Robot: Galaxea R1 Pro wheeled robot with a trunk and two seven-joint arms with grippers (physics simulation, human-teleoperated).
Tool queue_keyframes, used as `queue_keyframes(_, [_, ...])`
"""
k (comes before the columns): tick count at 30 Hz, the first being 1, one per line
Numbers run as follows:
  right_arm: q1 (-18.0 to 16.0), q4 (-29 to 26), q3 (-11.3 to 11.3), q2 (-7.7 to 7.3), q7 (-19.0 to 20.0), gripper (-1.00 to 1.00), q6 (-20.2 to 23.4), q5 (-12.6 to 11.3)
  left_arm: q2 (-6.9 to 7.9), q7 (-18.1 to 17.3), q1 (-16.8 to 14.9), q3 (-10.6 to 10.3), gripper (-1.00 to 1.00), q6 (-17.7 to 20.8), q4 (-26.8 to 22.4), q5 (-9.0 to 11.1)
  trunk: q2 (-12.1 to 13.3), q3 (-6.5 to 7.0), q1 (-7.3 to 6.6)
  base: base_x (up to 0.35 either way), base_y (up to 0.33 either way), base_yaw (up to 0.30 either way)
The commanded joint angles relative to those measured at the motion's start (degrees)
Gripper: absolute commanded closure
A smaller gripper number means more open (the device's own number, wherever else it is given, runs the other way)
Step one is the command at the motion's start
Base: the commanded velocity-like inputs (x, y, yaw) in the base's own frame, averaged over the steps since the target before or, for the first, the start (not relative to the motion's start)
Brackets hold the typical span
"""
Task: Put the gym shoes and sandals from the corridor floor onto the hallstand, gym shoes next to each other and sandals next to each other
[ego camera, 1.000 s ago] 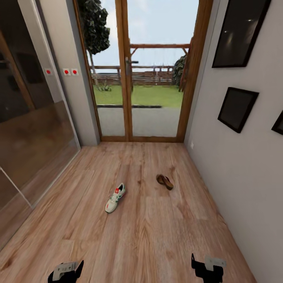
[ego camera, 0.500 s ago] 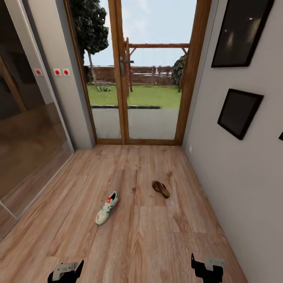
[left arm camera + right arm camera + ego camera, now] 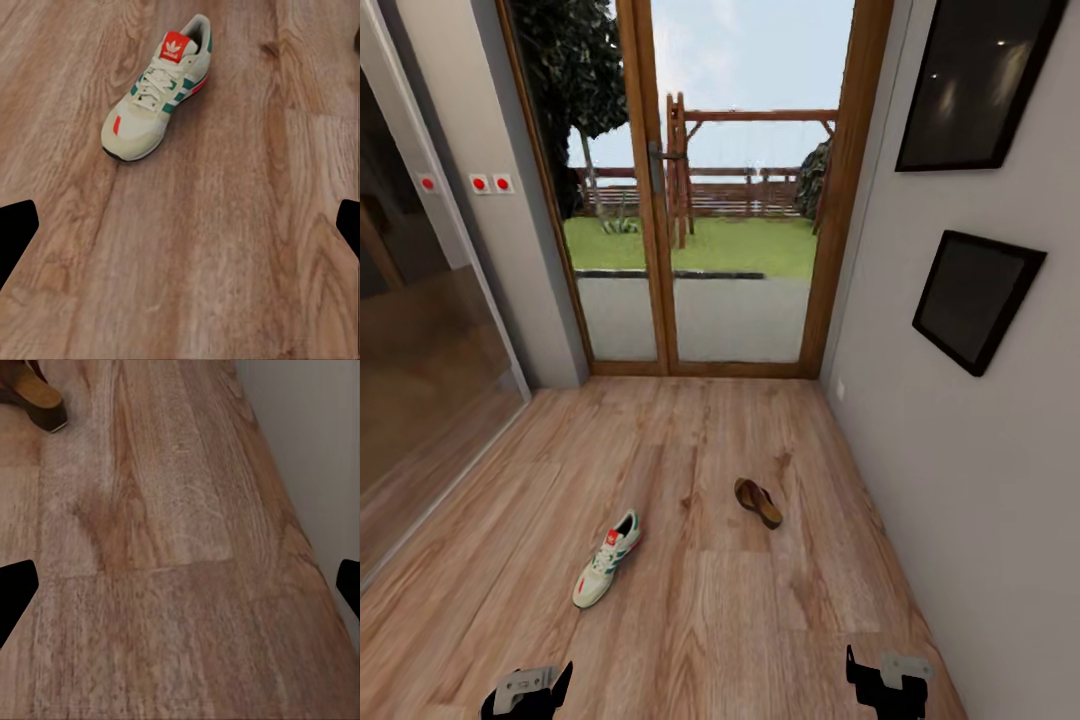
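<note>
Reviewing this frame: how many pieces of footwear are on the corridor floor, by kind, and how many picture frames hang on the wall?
Gym shoes: 1, a white sneaker lying on the wood floor.
Sandals: 1, a brown sandal lying farther ahead, nearer the glass door.
Dark picture frames on the wall: 2, the upper frame and the lower frame.
Total: 4.

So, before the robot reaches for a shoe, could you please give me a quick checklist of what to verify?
1. Sneaker on the floor, upright: ok.
2. Sandal lying apart from the sneaker: ok.
3. Left tool open and empty: ok.
4. Right tool open and empty: ok.
5. Bare floor between left tool and sneaker: ok.
6. Shoe rack located: cannot tell.
</note>
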Motion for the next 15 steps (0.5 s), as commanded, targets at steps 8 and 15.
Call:
queue_keyframes(8, [-0.04,0.06,-0.34,0.09,-0.10,-1.00,-0.13,0.52,-0.04,-0.34,-0.06,0.55,-1.00,-0.24,0.02,-0.36,-0.02,-0.05,0.02,0.300,-0.149,0.000])
queue_keyframes(15, [-0.04,0.06,-0.34,0.10,-0.12,-1.00,-0.13,0.52,-0.03,-0.34,-0.06,0.55,-1.00,-0.24,0.02,-0.36,-0.02,-0.05,0.02,0.313,-0.131,0.000])
